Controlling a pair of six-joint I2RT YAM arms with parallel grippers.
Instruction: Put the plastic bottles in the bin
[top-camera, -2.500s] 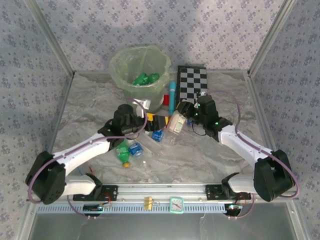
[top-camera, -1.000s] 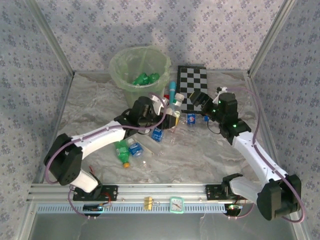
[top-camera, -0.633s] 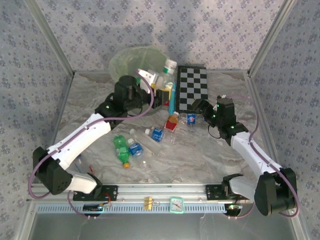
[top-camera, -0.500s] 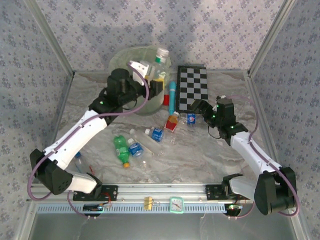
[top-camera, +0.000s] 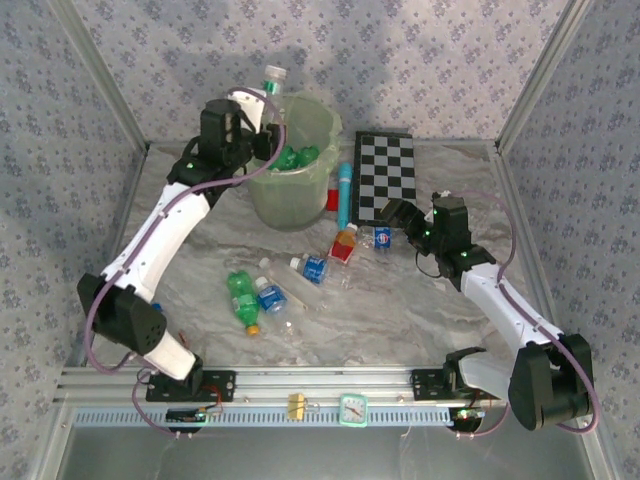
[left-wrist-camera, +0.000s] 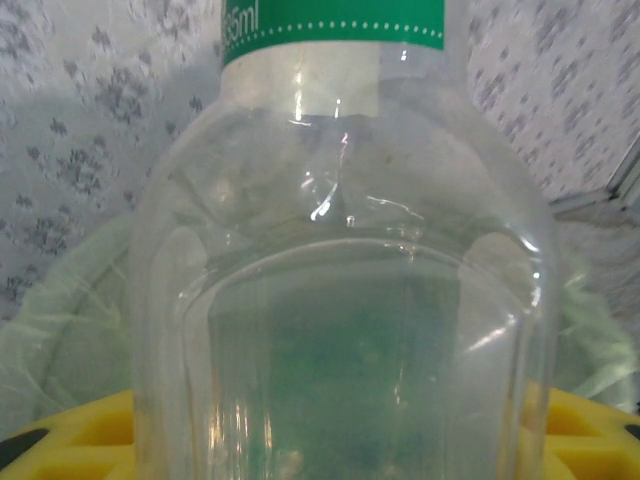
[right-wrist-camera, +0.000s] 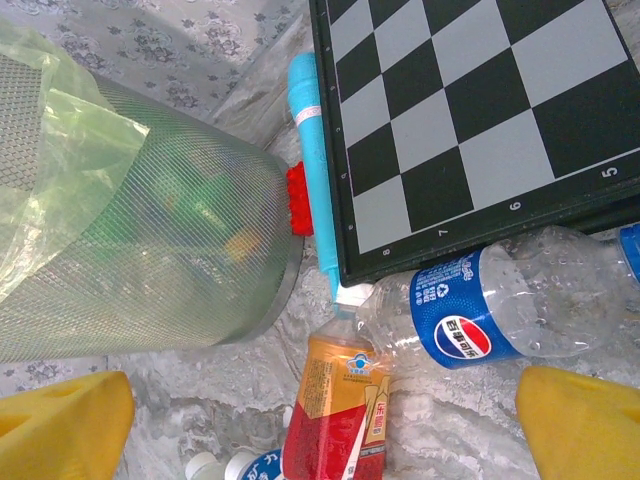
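Yellow left fingers (left-wrist-camera: 95, 420), clear rounded bottle (left-wrist-camera: 340, 300)

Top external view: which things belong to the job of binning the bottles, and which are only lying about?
Job: bin, clear bottle held up, binned green bottles, loose green bottle, red-labelled bottle, blue-labelled bottles.
Lying about: checkerboard, teal tube, red block.

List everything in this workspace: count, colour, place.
bin: one, pale green, far centre
green bottles: several, inside the bin
clear bottle: one, green label, held over the bin's rim
loose bottles: at least five, green, blue-labelled, red-labelled, mid-table
checkerboard: one, black-and-white, right of the bin
tube: one, teal, along the checkerboard's left edge
block: one, red, between bin and tube
left gripper: gripping the clear bottle
right gripper: open, above the loose bottles
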